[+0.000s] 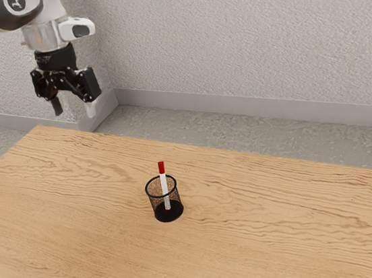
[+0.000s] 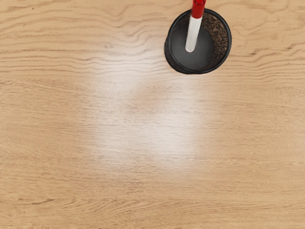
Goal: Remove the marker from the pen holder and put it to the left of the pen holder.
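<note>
High up at the exterior view's upper left, my gripper (image 1: pixel 74 112) hangs with its two fingers spread apart and nothing between them. The black mesh pen holder (image 1: pixel 169 214) stands upright on the table, lower than the gripper and toward the exterior view's right. Inside it leans the white marker (image 1: pixel 164 182), its red end sticking up above the rim. In the wrist view the pen holder (image 2: pixel 197 68) is seen from above, with the marker (image 2: pixel 194 31) inside, its white end down near the holder's bottom and its red end up.
A wooden table (image 1: pixel 266 237) carries the holder, its far edge running across the exterior view. Beyond that edge are a grey floor (image 1: pixel 239 132) and a textured light wall (image 1: pixel 248 36).
</note>
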